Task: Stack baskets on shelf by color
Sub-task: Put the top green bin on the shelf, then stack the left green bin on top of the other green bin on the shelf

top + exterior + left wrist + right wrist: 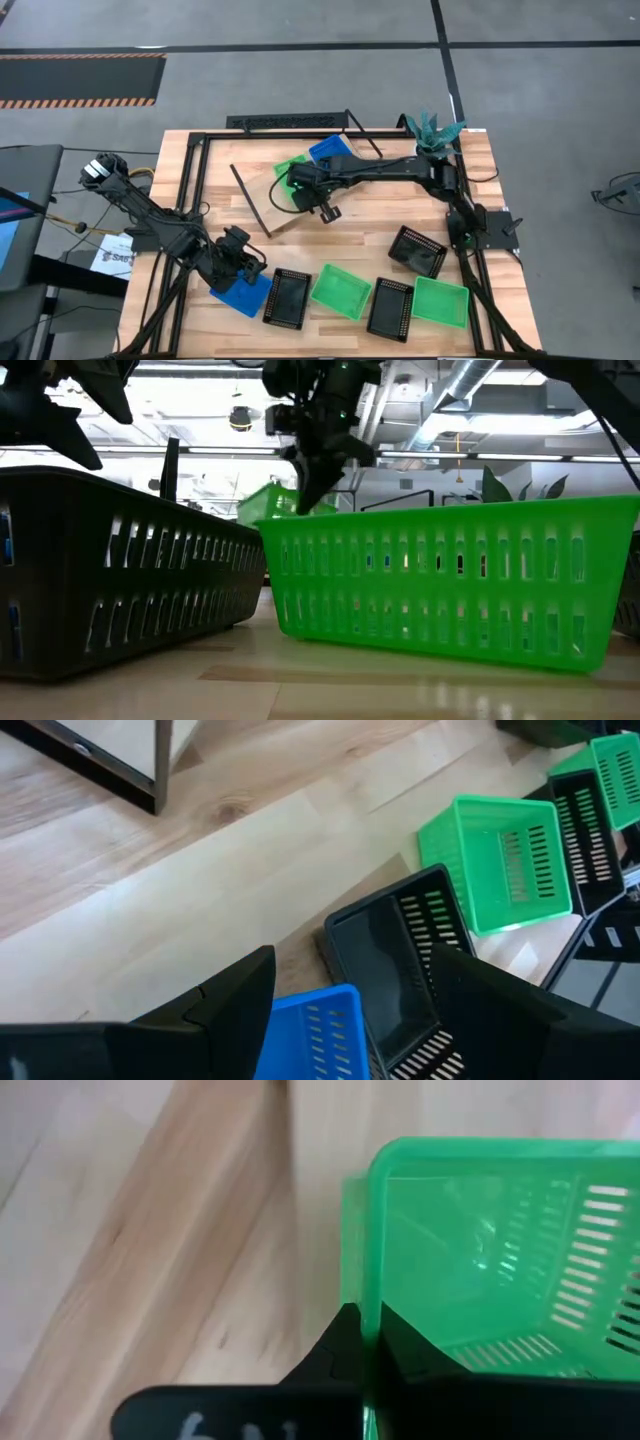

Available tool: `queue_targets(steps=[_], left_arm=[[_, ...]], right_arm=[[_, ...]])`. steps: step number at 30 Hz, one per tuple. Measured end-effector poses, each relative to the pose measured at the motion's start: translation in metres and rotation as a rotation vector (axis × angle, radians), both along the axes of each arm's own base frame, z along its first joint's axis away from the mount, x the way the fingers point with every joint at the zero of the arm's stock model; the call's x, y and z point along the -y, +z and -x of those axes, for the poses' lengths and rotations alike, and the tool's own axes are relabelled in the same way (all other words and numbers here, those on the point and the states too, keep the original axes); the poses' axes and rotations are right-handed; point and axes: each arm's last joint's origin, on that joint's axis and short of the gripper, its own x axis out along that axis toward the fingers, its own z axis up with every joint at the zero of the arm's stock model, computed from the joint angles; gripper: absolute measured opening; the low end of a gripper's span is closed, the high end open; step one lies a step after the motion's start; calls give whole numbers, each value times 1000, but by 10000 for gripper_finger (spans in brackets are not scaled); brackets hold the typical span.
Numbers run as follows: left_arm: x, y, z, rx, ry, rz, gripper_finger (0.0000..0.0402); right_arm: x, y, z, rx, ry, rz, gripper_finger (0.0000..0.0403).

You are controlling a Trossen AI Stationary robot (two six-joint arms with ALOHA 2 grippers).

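Two baskets (312, 160) lie on the shelf (262, 197), the rest in a row (340, 291) along the table's (370, 225) front, except one black basket behind that row.

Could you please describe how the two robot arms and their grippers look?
Both arms are dark, nearly black, built from slim jointed segments. The left arm has a rounded part with pale caps at its outer end. The right arm has thin black cables near its base. The left gripper has two broad, flat, angular black fingers. The right gripper bears faint white markings.
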Motion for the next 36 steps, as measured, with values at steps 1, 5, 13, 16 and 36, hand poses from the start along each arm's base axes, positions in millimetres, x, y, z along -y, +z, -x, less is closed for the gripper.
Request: queue_targets(steps=[1, 5, 13, 16, 36], left_arm=[[0, 0, 0, 1, 2, 2, 253], [0, 0, 0, -4, 5, 0, 253], [-1, -1, 1, -12, 12, 3, 253], [-1, -1, 1, -12, 10, 2, 253], [0, -1, 1, -30, -39, -9, 253]], right_arm=[[0, -4, -1, -13, 3, -2, 17], [1, -16, -5, -38, 1, 5, 28], [7, -31, -8, -87, -27, 55, 26], [7, -31, -9, -80, -23, 78, 41], [-6, 24, 15, 12, -220, 135, 189]])
